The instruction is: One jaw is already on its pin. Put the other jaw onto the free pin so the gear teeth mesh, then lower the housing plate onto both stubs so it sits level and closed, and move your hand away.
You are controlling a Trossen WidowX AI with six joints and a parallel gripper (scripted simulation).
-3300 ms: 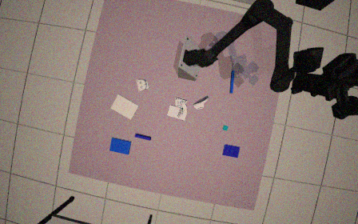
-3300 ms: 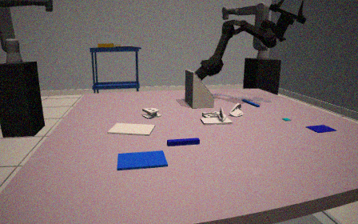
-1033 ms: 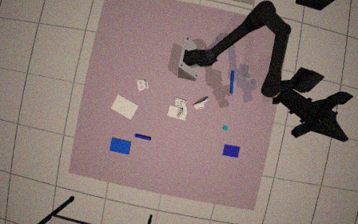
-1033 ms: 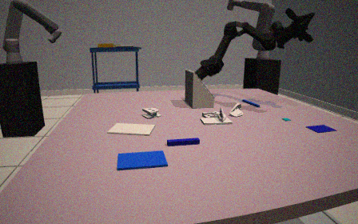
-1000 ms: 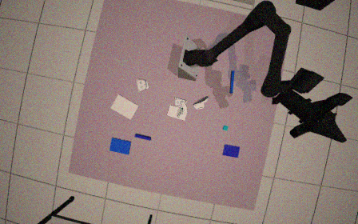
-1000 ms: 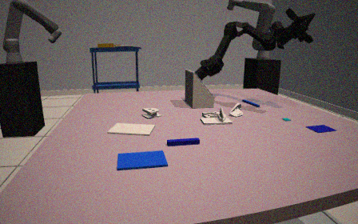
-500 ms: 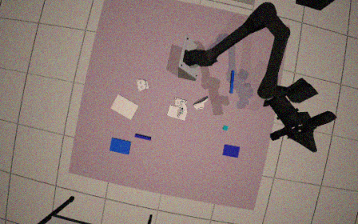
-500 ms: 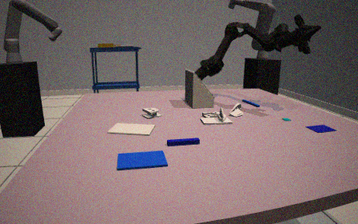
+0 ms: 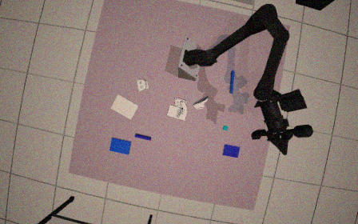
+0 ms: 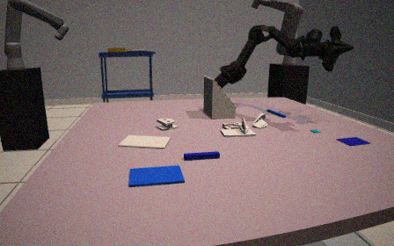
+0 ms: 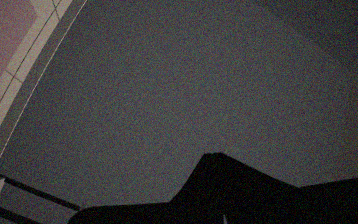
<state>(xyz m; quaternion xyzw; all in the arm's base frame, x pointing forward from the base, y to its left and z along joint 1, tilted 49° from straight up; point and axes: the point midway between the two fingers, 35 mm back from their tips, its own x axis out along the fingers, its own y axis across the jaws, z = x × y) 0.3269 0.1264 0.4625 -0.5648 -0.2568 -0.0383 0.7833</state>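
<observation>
The base [image 9: 174,113] [image 10: 230,133] is a small white plate near the table's middle, with white and dark parts standing on it; which part is the jaw on its pin is too small to tell. A loose white piece [image 9: 200,104] [image 10: 259,123], perhaps the other jaw, lies tilted to its right, apart from it. A small white part with dark openings [image 9: 141,86] [image 10: 166,120], perhaps the housing plate, lies to its left. My gripper [image 9: 283,150] [image 10: 350,47] [image 11: 212,161] is shut and empty, high above the table's right edge, far from all these parts.
A grey wedge-shaped block [image 9: 188,73] [image 10: 225,106] carries the arm's base. A cream slab [image 9: 125,107] [image 10: 145,141], a blue slab [image 9: 120,146] [image 10: 156,176], blue bars [image 9: 143,137] [image 9: 232,82], a dark blue patch [image 9: 231,150] and a teal piece [image 9: 225,128] lie around.
</observation>
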